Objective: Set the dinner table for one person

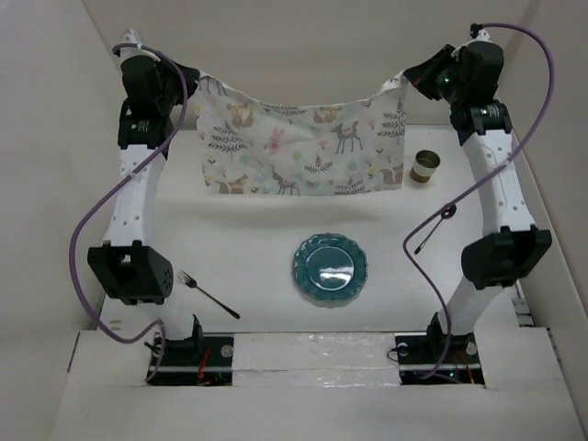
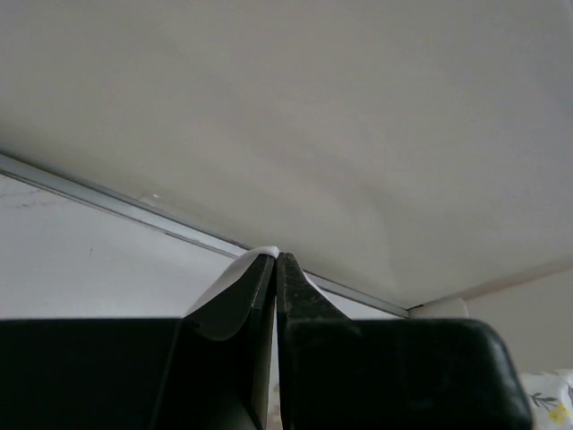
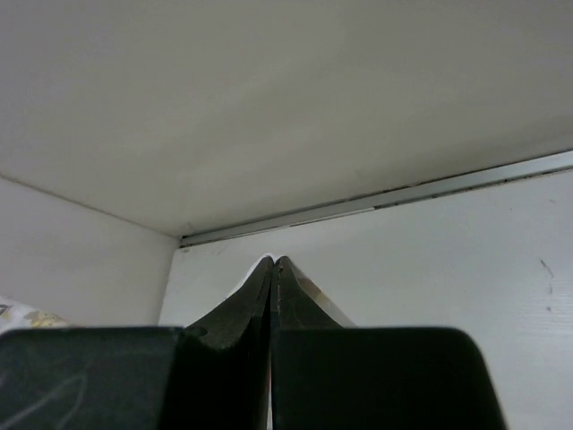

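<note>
Dinner table spreads under both arms, with plate, fork and cup lying on it. Your left gripper and right gripper are each pinched tight on a far corner of the placemat (fabric peeks out at the tips). The cloth sags between them over the table's far half.

Placemat top corners hidden inside left gripper and right gripper; wrist views cut it to slivers.
</note>
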